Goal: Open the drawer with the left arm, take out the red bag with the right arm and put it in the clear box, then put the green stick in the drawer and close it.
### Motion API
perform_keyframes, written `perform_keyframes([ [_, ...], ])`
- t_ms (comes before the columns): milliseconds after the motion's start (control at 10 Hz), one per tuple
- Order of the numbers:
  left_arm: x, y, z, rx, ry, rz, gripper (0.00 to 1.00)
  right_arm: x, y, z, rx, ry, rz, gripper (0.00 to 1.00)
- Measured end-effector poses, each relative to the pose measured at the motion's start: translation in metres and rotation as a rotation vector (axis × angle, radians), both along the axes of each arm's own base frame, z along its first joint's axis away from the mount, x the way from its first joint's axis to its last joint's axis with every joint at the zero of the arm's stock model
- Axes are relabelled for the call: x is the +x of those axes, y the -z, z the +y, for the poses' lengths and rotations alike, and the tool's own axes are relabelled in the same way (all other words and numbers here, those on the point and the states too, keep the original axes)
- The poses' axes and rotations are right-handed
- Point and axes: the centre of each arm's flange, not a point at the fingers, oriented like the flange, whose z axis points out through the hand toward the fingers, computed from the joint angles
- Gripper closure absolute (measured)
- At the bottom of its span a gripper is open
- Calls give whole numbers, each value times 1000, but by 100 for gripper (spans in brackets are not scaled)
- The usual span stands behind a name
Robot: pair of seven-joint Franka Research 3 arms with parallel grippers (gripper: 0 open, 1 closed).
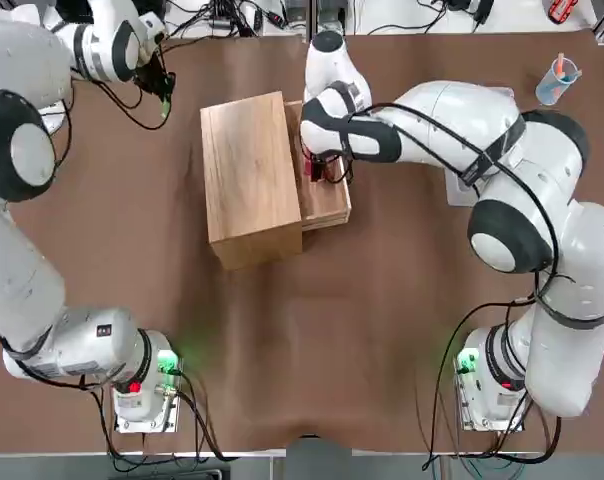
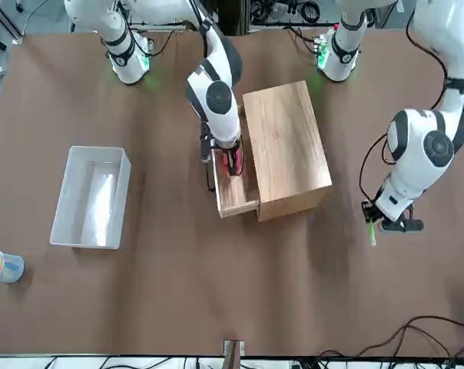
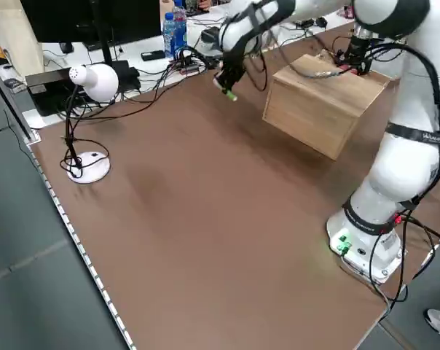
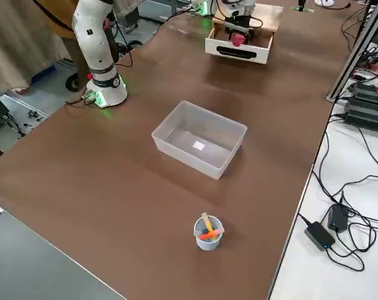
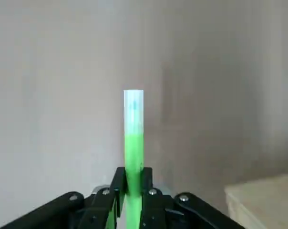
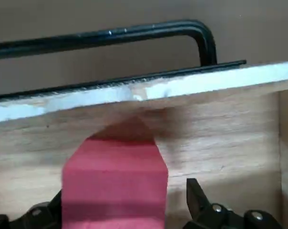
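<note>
Reading the top view from left to right, your left gripper (image 1: 163, 90) is hanging over the table's far left area, well apart from the wooden box (image 1: 250, 180). Its fingers are pinching the green stick (image 5: 133, 143), which is jutting straight out past the fingertips in the left wrist view. Next you are seeing the box itself, with the drawer (image 1: 325, 205) pulled out on its right side, black handle (image 6: 134, 33) facing away from the box. Your right gripper (image 1: 319, 168) is reaching down into that open drawer. In the right wrist view its fingers (image 6: 196, 198) are sitting on either side of the red bag (image 6: 114, 183), which is lying in the drawer; you cannot tell whether they are squeezing it yet. Farther right, the clear box (image 2: 91, 197) is standing well away from the drawer, with a blue cup (image 2: 1, 267) of pens beyond it.
</note>
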Motion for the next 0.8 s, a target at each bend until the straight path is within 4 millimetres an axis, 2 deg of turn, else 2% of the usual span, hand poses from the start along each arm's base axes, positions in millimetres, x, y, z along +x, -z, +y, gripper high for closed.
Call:
perform_keyframes([
  [100, -9, -19, -27, -4, 14, 9, 82, 1, -1, 0, 1, -2, -2, 16],
  [200, -16, -34, -54, -9, 34, 6, 82, 3, -3, 0, 4, -7, -7, 36],
  [300, -24, -48, -79, -14, 35, 9, 82, 6, -7, 0, 12, -22, -15, 39],
  [500, -38, -79, -128, -20, 9, 37, 82, 11, -19, -1, 11, -92, -11, 39],
  [600, -42, -93, -151, -30, -2, 34, 82, 12, -37, -3, 11, -161, 1, 39],
  [700, -49, -104, -176, -48, -20, 23, 82, 15, -74, -9, 26, -235, 3, 39],
  [800, -55, -113, -196, -64, -34, 13, 82, 22, -119, -28, 50, -327, 1, 39],
])
